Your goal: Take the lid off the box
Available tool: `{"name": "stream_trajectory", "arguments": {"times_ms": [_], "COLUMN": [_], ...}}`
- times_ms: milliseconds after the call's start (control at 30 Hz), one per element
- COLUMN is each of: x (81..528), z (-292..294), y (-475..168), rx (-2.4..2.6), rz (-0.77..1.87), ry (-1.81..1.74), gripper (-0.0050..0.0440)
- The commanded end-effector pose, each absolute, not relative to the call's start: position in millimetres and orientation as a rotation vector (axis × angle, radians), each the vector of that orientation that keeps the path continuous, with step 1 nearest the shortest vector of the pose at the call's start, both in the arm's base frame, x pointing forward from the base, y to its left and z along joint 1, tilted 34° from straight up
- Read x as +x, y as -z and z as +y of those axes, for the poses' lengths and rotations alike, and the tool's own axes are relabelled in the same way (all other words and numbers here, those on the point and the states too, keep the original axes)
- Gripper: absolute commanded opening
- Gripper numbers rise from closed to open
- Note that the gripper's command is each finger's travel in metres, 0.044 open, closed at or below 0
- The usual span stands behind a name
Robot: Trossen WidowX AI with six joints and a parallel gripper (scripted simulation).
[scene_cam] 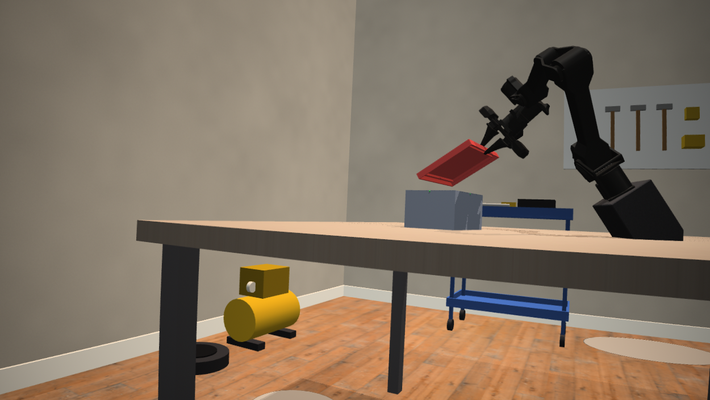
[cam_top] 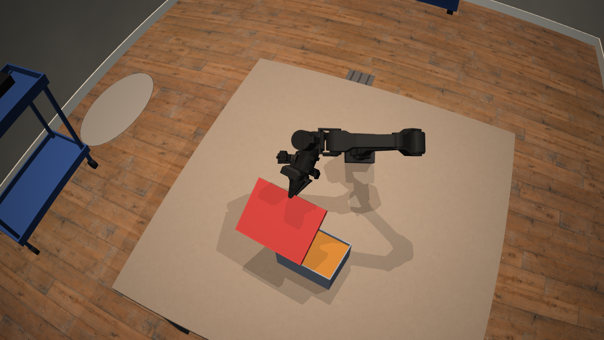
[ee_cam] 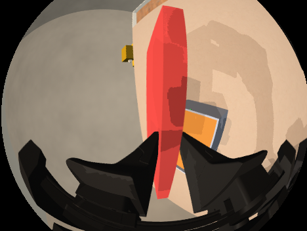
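Note:
My gripper (cam_top: 293,195) (scene_cam: 487,144) (ee_cam: 168,136) is shut on one edge of the red lid (cam_top: 274,219) (scene_cam: 454,163) (ee_cam: 166,71). The lid hangs tilted in the air, its far edge lower, clear above the box. The grey-blue storage box (cam_top: 314,276) (scene_cam: 437,209) (ee_cam: 222,121) stands open on the table (cam_top: 422,253) (scene_cam: 347,238), its orange inside (cam_top: 325,252) (ee_cam: 201,129) showing. In the top view the lid covers the box's left part from sight. In the wrist view the lid is seen edge-on between the fingers.
The arm's base (cam_top: 359,157) (scene_cam: 638,211) stands on the table behind the box. A blue cart (cam_top: 25,168) (scene_cam: 506,298) stands on the floor beside the table. A yellow tank (scene_cam: 260,308) lies on the floor beyond the table.

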State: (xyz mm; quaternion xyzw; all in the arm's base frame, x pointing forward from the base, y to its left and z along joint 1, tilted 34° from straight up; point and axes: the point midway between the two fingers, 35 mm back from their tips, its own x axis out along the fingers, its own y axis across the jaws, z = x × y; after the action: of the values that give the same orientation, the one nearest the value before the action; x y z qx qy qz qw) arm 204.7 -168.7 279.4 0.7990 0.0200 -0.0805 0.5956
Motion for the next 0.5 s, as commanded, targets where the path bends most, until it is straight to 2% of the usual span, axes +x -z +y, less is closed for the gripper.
{"name": "stream_trajectory", "arguments": {"times_ms": [0, 467], "x": [203, 198], "z": [-177, -203], "y": [-280, -271], "rx": [1.843, 1.843], "rz": [0.045, 0.045], "ry": [0.18, 0.18], "gripper": [-0.005, -0.005]}}
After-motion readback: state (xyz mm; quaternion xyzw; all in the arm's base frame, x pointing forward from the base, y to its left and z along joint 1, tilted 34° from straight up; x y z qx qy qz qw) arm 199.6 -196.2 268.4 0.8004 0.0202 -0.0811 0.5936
